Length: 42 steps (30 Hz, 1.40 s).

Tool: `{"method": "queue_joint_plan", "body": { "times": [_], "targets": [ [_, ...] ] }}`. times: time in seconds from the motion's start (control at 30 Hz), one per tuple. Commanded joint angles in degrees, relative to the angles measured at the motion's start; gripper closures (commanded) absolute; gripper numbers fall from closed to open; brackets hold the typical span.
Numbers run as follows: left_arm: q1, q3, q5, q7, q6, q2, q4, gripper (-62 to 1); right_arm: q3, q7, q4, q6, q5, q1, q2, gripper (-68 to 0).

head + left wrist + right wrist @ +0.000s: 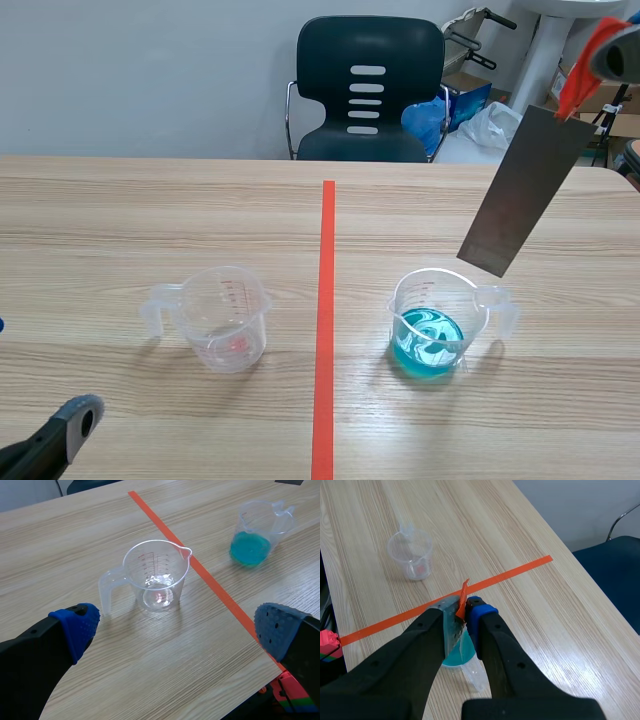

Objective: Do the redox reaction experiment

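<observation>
A grey metal strip [520,190] with an orange tape tab at its top hangs slanted from my raised right gripper [600,55], which is shut on it. Its lower end is just above and behind the rim of the clear beaker with blue liquid [432,325], out of the liquid. From the right wrist, the strip [454,630] shows edge-on in the right gripper [465,615], with the blue beaker [462,655] underneath. An empty clear beaker [225,318] stands left of the orange line. My left gripper [177,627] is open and low, with the empty beaker [157,575] ahead of it.
A black chair [368,90] stands behind the table's far edge, with boxes and bags [470,110] to its right. The orange tape line [325,320] runs down the table's middle between the beakers. Coloured blocks [295,702] sit just off the near table edge.
</observation>
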State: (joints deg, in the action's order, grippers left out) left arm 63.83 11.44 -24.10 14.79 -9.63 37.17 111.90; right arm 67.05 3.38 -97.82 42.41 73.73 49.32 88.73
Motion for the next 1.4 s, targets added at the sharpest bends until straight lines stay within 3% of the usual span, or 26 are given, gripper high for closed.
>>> {"method": "queue_joint_plan", "body": {
  "times": [0.0,1.37],
  "targets": [
    [0.11,0.17,-0.33,0.79,-0.13,-0.31,1.05,-62.3,-2.29,1.05,-0.09,0.31,0.81,1.03,0.59,-0.9],
    [0.04,0.17,-0.33,0.79,-0.13,-0.31,1.05,-62.3,-2.86,2.1,-0.11,0.31,-3.06,1.01,-1.75,-0.9]
  ]
}}
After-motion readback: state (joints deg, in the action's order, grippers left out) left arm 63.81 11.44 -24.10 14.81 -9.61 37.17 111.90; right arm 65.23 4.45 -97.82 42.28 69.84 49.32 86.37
